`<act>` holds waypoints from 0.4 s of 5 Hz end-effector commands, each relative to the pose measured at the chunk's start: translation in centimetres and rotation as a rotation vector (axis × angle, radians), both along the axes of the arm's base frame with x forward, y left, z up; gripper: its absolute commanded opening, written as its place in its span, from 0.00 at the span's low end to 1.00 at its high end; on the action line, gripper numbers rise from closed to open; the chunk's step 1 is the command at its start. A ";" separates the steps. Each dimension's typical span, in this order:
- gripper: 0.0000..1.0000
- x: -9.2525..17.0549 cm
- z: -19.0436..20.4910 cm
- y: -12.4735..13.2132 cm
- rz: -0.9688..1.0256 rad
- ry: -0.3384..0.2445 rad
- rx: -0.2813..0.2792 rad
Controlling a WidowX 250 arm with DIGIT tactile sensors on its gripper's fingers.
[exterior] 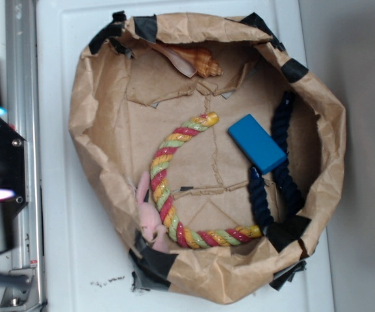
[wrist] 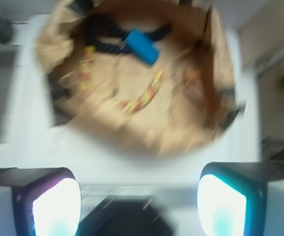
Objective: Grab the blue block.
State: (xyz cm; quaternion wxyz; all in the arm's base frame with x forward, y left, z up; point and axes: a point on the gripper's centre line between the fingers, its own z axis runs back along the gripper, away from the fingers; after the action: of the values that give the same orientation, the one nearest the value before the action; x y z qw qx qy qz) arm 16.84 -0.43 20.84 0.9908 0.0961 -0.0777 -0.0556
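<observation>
The approach step is in hand: the gripper (wrist: 139, 199) is hanging well clear of the bag (exterior: 83, 123), above the white table (exterior: 77, 260) outside the bag's rim, with nothing between its fingers (wrist: 55, 206). The fingers are standing wide apart.

The block (exterior: 257, 143) is lying flat on the bag floor, overlapping the navy rope (exterior: 284, 162) and just beside one end of the striped rope (exterior: 174, 188).

The next move calls for travelling over the rim and in above the block, turning the wrist so the fingers are straddling the block's narrow width, then descending without snagging the navy rope or the paper wall.

The exterior view is giving a sharp plan of the bag: the block, both ropes, a shell (exterior: 203, 62) at the far wall and a pink toy (exterior: 149, 221) by the striped rope. It is showing dark hardware at the left edge, including the gripper's fingers. The wrist view is showing the finger spread and the gripper's standoff from the bag, but it is blurred, so only the block (wrist: 142, 45) and the ropes are readable.
</observation>
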 end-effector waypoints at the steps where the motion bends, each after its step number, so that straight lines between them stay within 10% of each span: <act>1: 1.00 10.2 -4.2 1.9 -0.319 -0.044 0.002; 2: 1.00 12.7 -6.9 2.8 -0.446 -0.012 -0.037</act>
State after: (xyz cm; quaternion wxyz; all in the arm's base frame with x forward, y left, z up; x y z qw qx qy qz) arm 28.72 2.65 12.09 0.9557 0.0447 -0.0750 -0.2810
